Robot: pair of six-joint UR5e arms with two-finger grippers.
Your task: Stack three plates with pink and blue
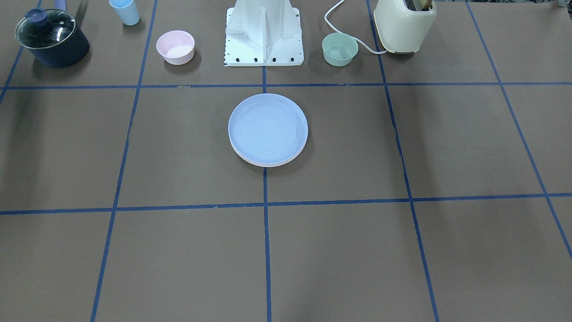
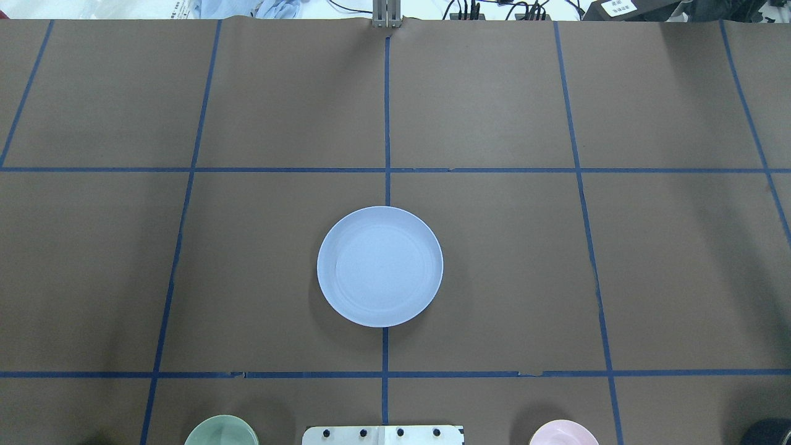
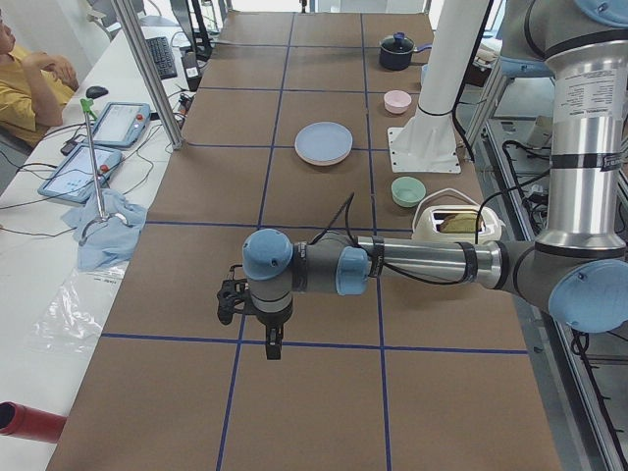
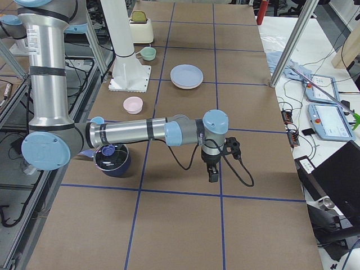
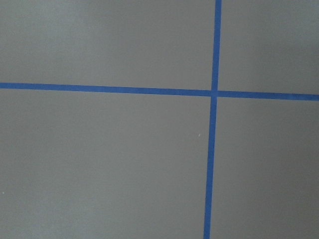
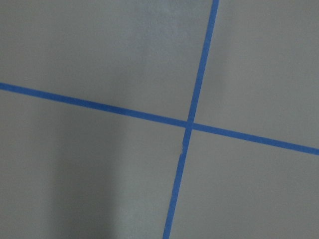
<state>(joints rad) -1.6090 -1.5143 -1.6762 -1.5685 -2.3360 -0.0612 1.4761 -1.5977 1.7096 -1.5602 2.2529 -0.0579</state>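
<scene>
Cannot tell clenched from released on the left end effector [image 3: 272, 347] hanging over the worktop [image 3: 167, 392], finds the stack of plates [image 1: 268, 130], light blue plate [image 2: 380, 266] topmost, well apart from it, between it and the right end effector [image 4: 214, 175], equally unreadable.

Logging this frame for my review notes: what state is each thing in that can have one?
Plates: stacked, blue one on top
Pink bowl: upright, empty
Green bowl: upright, empty
Pot: lid on
Cup: upright
Toaster: bread in slot
Left gripper: away from plates, jaws cannot be judged
Right gripper: away from plates, jaws cannot be judged
</scene>
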